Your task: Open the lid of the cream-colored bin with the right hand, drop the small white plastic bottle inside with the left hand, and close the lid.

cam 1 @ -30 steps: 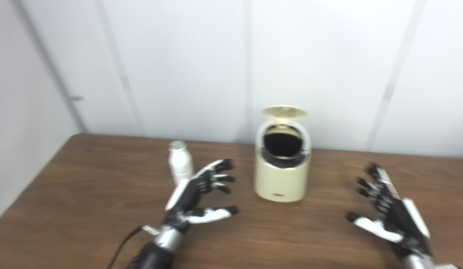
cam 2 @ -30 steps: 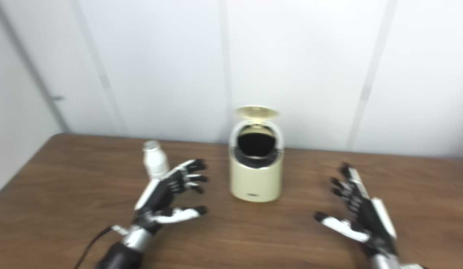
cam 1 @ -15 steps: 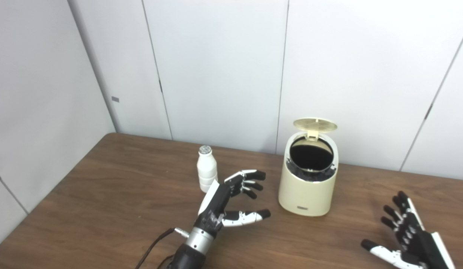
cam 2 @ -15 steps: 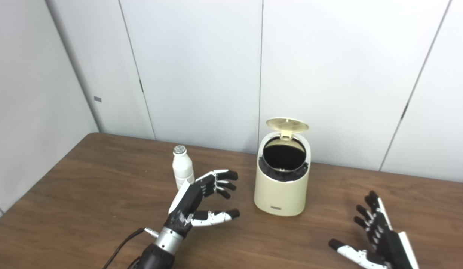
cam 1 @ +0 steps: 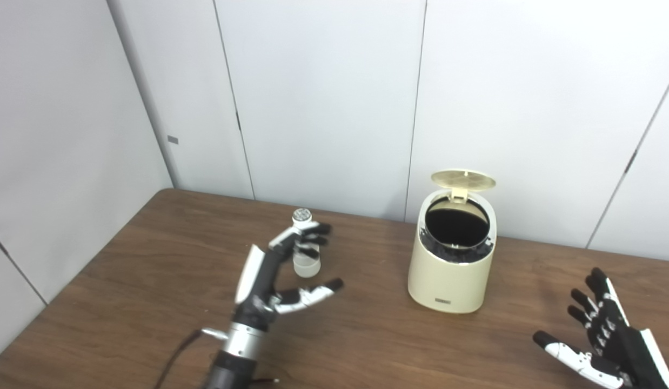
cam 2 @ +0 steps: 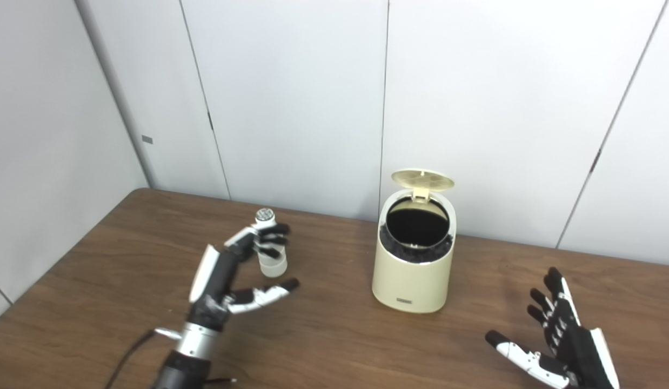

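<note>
Left hand [cam 1: 269,273] moved up to bottle [cam 1: 305,254], fingers spread, no grip yet. Lid [cam 1: 463,180] up. Right hand [cam 1: 604,340] spread, empty.

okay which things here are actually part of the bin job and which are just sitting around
Part of the job: cream-colored bin, its raised lid, small white bottle, left hand, right hand.

Just there: wooden table, cable at the left wrist, white wall panels.

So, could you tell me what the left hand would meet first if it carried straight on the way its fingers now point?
Most likely the white bottle: the left hand is open, its fingers reaching across the bottle's front. Whether they touch it yet is unclear from these views.
</note>
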Tool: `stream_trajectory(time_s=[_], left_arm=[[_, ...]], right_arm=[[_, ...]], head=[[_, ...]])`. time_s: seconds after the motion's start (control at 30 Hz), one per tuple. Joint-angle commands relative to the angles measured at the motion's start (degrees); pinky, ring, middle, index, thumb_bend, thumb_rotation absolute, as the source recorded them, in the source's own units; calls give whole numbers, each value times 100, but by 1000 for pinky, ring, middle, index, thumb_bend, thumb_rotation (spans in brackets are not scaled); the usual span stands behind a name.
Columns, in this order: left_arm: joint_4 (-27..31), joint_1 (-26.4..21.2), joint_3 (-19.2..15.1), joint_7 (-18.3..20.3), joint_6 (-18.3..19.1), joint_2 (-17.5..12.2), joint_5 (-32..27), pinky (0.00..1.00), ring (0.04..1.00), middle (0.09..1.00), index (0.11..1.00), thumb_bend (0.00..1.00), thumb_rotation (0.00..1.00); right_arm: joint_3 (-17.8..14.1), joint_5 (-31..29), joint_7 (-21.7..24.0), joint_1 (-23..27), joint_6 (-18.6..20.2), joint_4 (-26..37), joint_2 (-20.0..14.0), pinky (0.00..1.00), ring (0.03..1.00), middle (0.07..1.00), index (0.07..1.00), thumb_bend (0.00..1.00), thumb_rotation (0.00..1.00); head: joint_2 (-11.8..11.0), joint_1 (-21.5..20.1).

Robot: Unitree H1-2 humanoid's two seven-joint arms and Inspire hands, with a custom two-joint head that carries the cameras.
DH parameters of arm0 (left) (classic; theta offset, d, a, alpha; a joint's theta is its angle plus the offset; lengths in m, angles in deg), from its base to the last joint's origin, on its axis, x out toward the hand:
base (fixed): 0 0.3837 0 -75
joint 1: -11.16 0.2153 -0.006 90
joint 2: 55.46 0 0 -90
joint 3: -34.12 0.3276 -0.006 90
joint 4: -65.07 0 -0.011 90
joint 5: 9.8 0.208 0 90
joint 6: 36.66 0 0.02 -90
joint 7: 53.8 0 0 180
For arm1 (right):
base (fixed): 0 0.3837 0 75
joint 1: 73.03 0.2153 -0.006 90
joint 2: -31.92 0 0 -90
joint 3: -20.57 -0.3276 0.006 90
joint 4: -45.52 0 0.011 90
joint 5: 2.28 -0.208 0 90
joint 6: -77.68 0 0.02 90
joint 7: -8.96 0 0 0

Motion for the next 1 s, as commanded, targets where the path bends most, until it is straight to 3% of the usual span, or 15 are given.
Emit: stream_trajectory(time_s=[0.0, 0.1, 0.17, 0.33, 0.4, 0.5, 0.6, 0.67, 0.87, 0.97], left_arm=[[225, -198, -54, -200, -163, -72, 49, 610, 714, 756, 755, 680, 0], [185, -235, -125, -461, -159, -84, 100, 596, 701, 748, 751, 689, 0], [167, -257, -142, -664, -161, -75, 179, 550, 643, 706, 729, 718, 2], [49, -332, -334, -1413, -155, 104, 886, 482, 561, 633, 680, 743, 44], [2, -352, -392, -1594, -146, 185, 1042, 470, 554, 629, 672, 751, 51], [-87, -379, -445, -1766, -25, 315, 1201, 499, 609, 694, 700, 767, 88], [-215, -410, -439, -1834, 190, 341, 1428, 579, 716, 798, 765, 757, 128], [-293, -431, -416, -1826, 290, 321, 1477, 697, 820, 869, 827, 755, 154], [-420, -496, -269, -1272, 940, 221, 1076, 892, 976, 985, 967, 828, 215], [-452, -532, -184, -1001, 1178, 149, 882, 947, 997, 999, 997, 880, 264]], right_arm=[[7, -3, -64, 164, -4, 266, 11, 916, 945, 1000, 1000, 507, 0], [25, 38, -72, 175, 6, 283, 1, 916, 942, 1000, 1000, 496, 0], [30, 60, -88, 182, 41, 315, 2, 901, 936, 1000, 1000, 494, 0], [38, 81, -114, 196, 93, 358, 19, 877, 934, 1000, 1000, 490, 0], [40, 80, -117, 199, 103, 367, 23, 877, 937, 1000, 1000, 484, 0], [42, 65, -116, 204, 103, 369, 21, 886, 942, 1000, 1000, 478, 0], [45, 78, -119, 213, 95, 365, 14, 880, 935, 1000, 1000, 485, 0], [52, 92, -128, 205, 149, 424, 27, 884, 937, 1000, 1000, 483, 0], [67, -5, -83, 189, 275, 553, 52, 892, 943, 1000, 1000, 478, 0], [86, 12, -96, 183, 231, 543, 58, 904, 936, 1000, 1000, 483, 0]], head=[[9, 6], [9, 6], [43, 5], [46, -6], [46, -6], [52, -19], [63, -35], [74, -49], [110, -92], [115, -102]])
